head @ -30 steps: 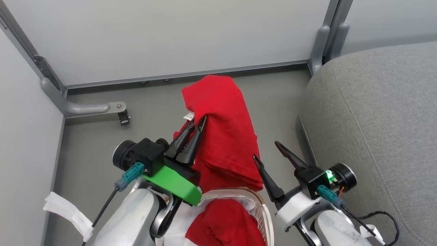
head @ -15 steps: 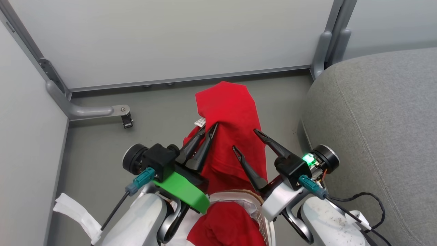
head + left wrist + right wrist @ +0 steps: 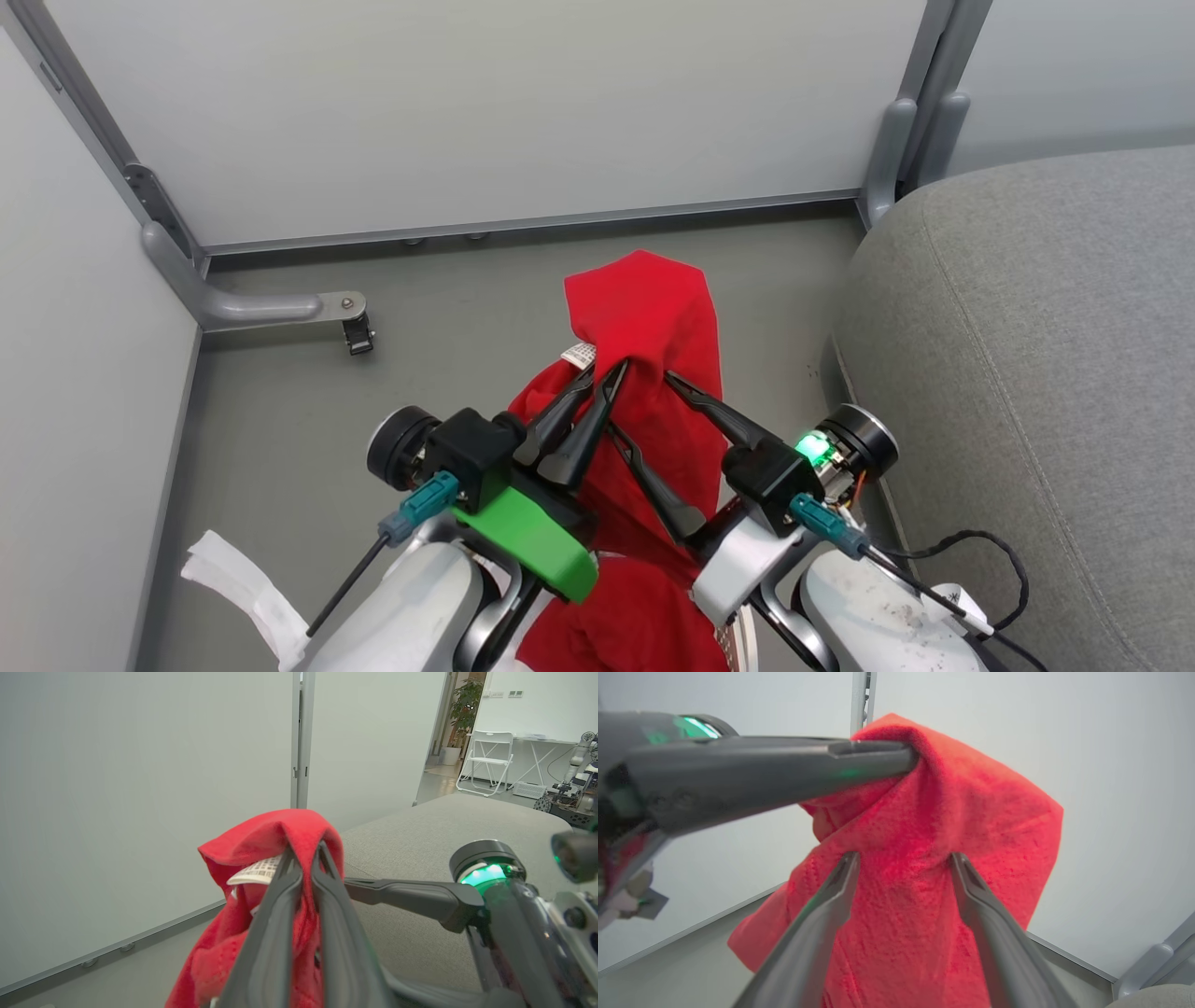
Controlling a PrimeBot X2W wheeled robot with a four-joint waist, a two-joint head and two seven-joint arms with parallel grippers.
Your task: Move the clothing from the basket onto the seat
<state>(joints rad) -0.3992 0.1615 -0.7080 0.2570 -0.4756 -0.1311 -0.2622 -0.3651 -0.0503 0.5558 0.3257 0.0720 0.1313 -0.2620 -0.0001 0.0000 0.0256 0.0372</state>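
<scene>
— Two grippers meet on one garment in the head view. Our left gripper has its jaws pressed together on a fold of the red clothing, which hangs from the pinch and drapes beyond the tips, above the floor.

— And our right gripper?

— Its jaws are spread and straddle the cloth just beside the left pinch, gripping nothing. The seat lies to the right of those jaws, well apart from the cloth. Behind both wrists we see a sliver of the basket and more red cloth.

— The left wrist view?

— Our own jaws are clamped on the red fold, with a white label tucked just left of them. One right finger reaches in from the right, close to the pinch, and the seat spreads out behind it.

— The right wrist view?

— Our fingers stand wide, with the cloth between and beyond the tips. We cannot tell whether they touch it. The left jaws hold the top fold just above ours.

— So which step are we on?

— We judge the garment is lifted out and we are setting up a second hold before the carry. Next, we think the right jaws must close on the cloth. Then both arms swing rightward until the garment hangs over the seat, with its trailing end clear of the cushion edge, and only then release.
</scene>
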